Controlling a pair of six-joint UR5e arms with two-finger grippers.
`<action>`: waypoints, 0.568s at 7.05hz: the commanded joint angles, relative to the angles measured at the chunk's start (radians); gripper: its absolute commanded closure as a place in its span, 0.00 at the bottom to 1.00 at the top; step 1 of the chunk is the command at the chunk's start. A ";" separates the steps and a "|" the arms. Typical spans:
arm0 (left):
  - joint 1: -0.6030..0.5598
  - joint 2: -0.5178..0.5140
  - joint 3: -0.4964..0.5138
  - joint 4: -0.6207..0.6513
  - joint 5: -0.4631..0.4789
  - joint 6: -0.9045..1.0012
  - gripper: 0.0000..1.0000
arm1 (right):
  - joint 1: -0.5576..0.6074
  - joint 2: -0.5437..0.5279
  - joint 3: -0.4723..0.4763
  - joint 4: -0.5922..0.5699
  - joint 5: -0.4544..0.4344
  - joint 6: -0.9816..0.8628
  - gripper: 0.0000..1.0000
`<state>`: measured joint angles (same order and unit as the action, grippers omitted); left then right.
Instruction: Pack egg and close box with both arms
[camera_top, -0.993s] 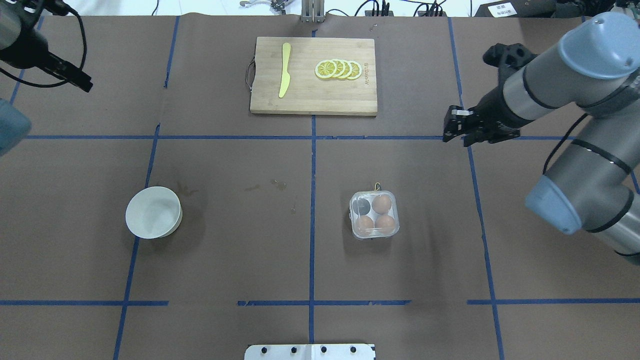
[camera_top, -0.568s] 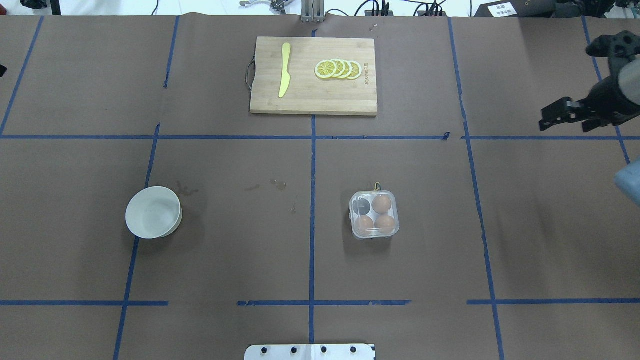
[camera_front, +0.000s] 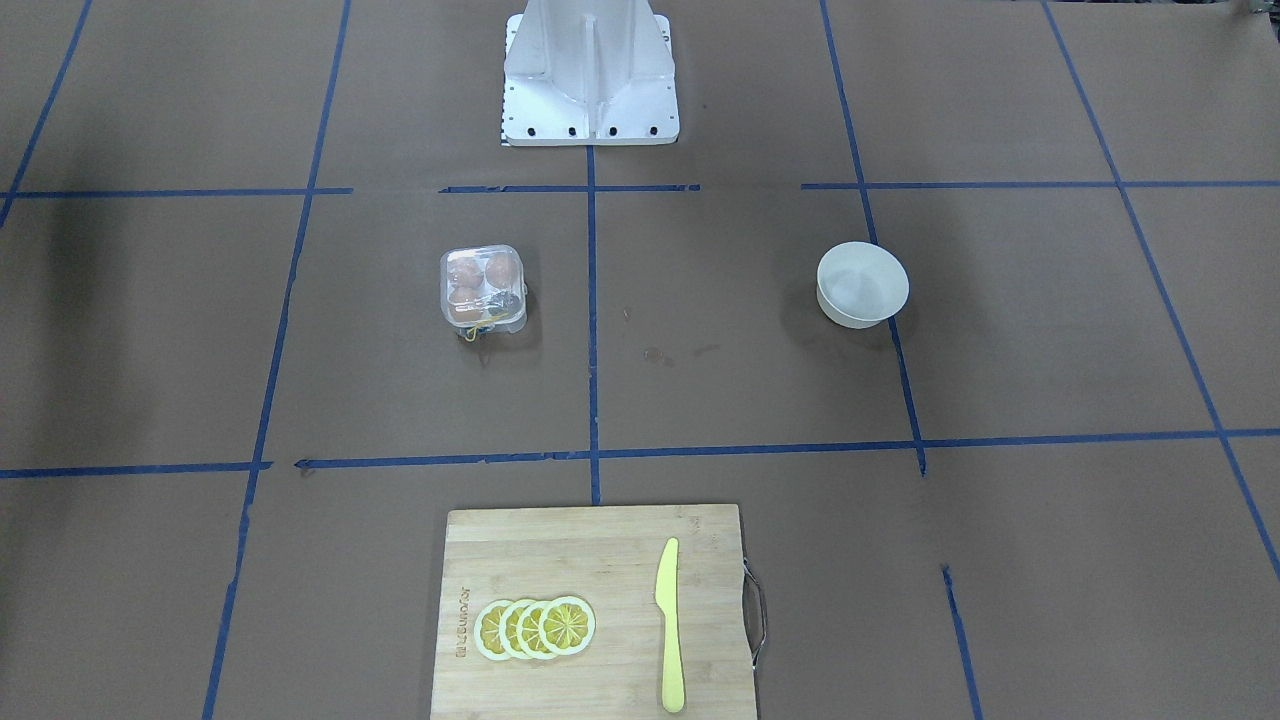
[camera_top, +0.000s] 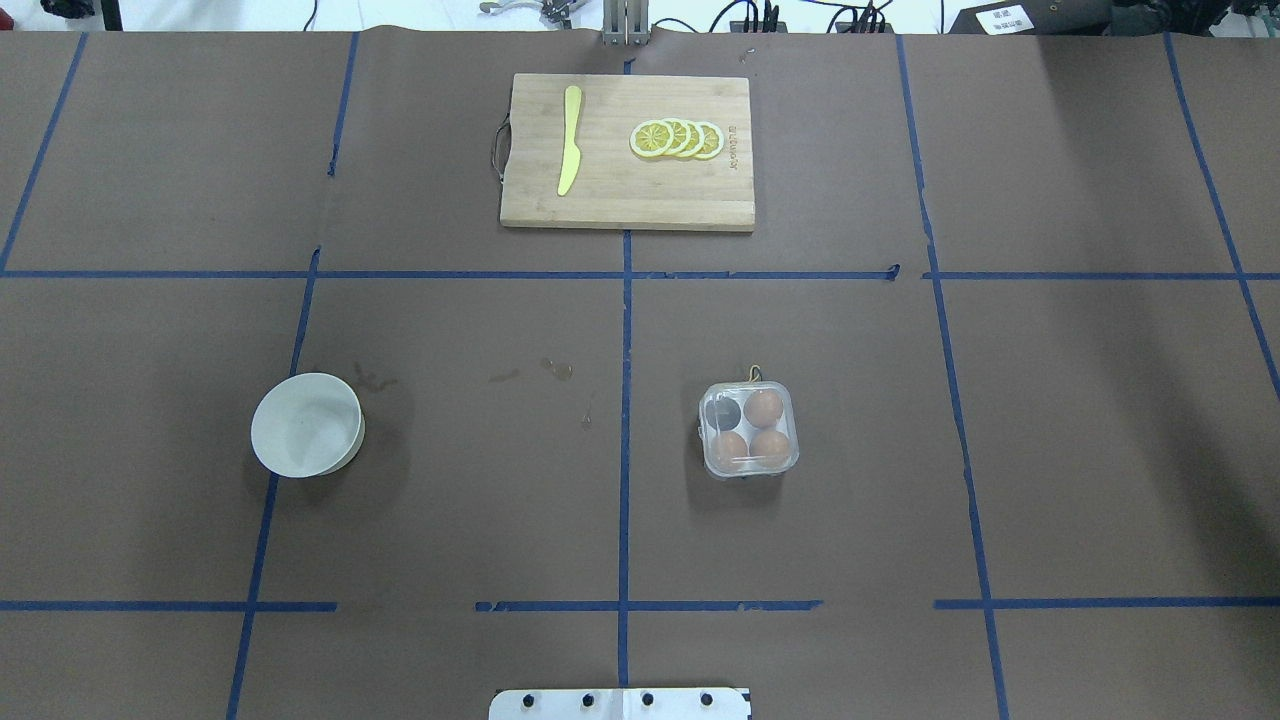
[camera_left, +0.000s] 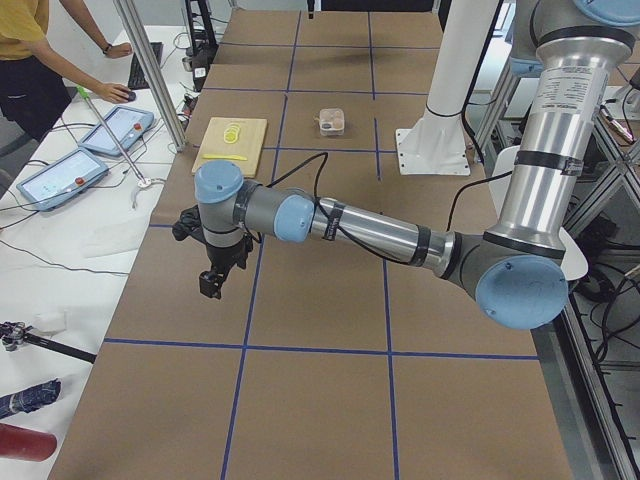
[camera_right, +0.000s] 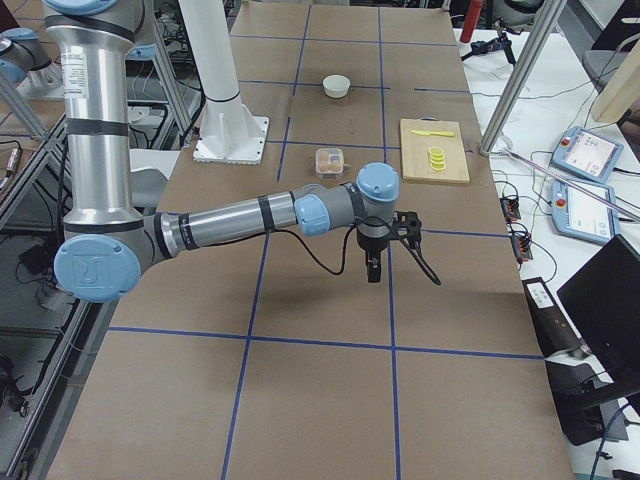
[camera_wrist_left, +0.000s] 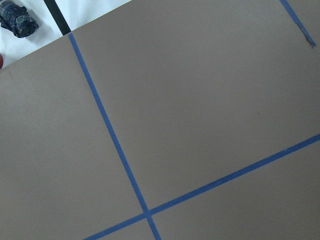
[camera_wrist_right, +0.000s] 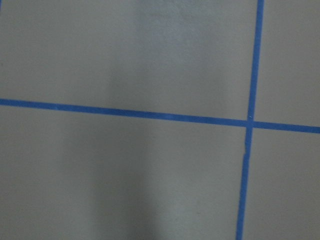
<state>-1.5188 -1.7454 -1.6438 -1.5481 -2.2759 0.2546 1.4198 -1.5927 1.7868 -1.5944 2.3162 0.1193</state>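
Note:
The box is a clear plastic carton right of the table's centre line, but left of it in the front view. Its lid lies down over the cells. It holds three brown eggs; I cannot tell them apart. The fourth cell looks dark. My left gripper hangs over bare paper far from the box, at the table's left end. My right gripper hangs over bare paper at the right end. The left one is open; I cannot tell whether the right one is open or shut. The right wrist view shows only paper and blue tape.
A white bowl stands left of centre. A wooden cutting board at the far side bears a yellow knife and lemon slices. The robot's base plate is at the near edge. An operator stands beyond the table.
Both arms have swung outward and left the overhead view, the right one to the right, the left one to the left. The box, eggs and bowl have not moved.

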 joint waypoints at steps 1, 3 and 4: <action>-0.009 0.003 0.008 0.127 0.001 0.012 0.00 | 0.039 -0.012 -0.020 -0.050 0.011 -0.089 0.00; -0.037 0.022 0.002 0.197 0.003 0.017 0.00 | 0.071 -0.061 -0.017 -0.042 0.090 -0.090 0.00; -0.037 0.109 -0.005 0.180 -0.011 0.024 0.00 | 0.071 -0.062 -0.018 -0.042 0.089 -0.087 0.00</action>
<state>-1.5502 -1.7101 -1.6426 -1.3706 -2.2767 0.2729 1.4864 -1.6404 1.7697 -1.6395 2.3910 0.0317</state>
